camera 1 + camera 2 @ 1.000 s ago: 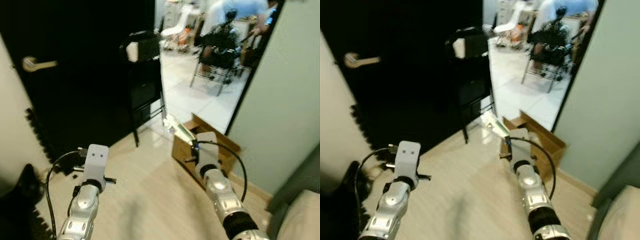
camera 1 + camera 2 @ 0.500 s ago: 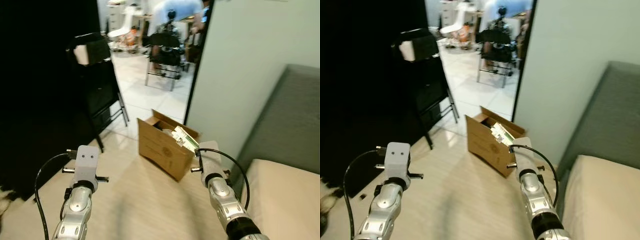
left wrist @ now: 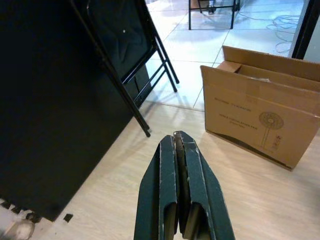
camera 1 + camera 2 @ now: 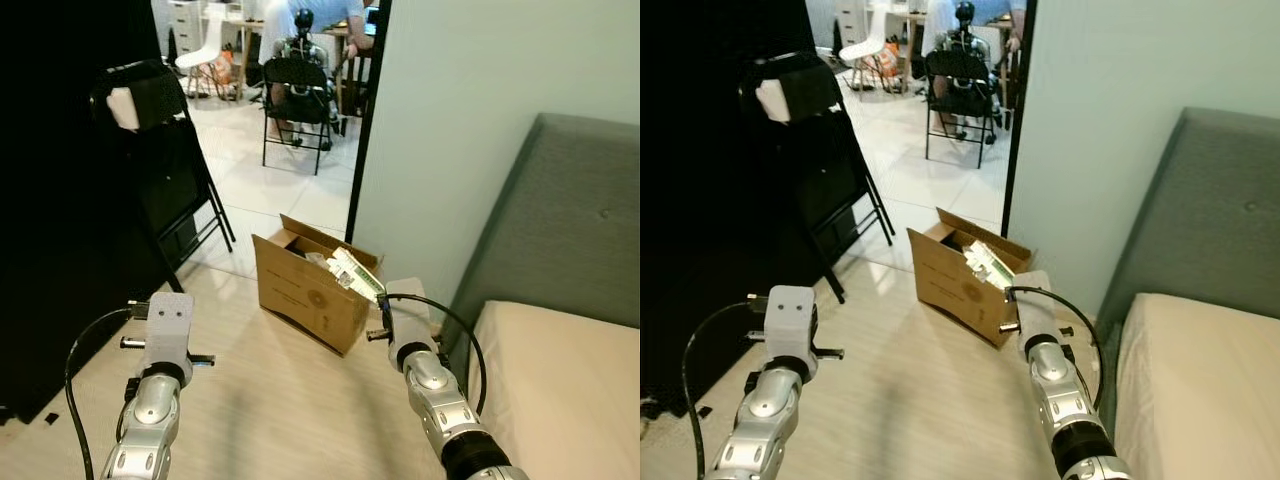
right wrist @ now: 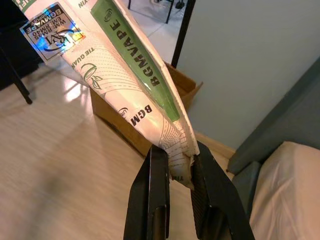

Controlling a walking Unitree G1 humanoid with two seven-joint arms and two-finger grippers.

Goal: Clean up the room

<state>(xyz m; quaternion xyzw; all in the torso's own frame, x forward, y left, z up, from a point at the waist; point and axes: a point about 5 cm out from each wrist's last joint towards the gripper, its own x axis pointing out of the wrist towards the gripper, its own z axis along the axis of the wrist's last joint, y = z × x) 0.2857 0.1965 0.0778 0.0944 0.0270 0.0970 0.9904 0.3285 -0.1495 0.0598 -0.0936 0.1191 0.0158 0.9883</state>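
Observation:
My right gripper (image 5: 173,162) is shut on a white and green packet (image 5: 120,75), held up in front of me over the near corner of an open cardboard box (image 4: 305,290). In the head views the packet (image 4: 355,275) sticks out toward the box's opening. The box stands on the wooden floor by the doorway, with some items inside. My left gripper (image 3: 177,150) is shut with nothing in it, raised over the floor to the left of the box (image 3: 260,125).
A black folding chair (image 4: 160,150) stands by the dark door on the left. Beyond the doorway a person (image 4: 305,20) stands bent over a desk, and a robot is on a black chair. A grey headboard (image 4: 560,230) and beige mattress (image 4: 560,390) lie at right.
The view has swung right: the door and its handle slid out to the left and the bed came in. The box now sits nearer the middle, with the packet still held.

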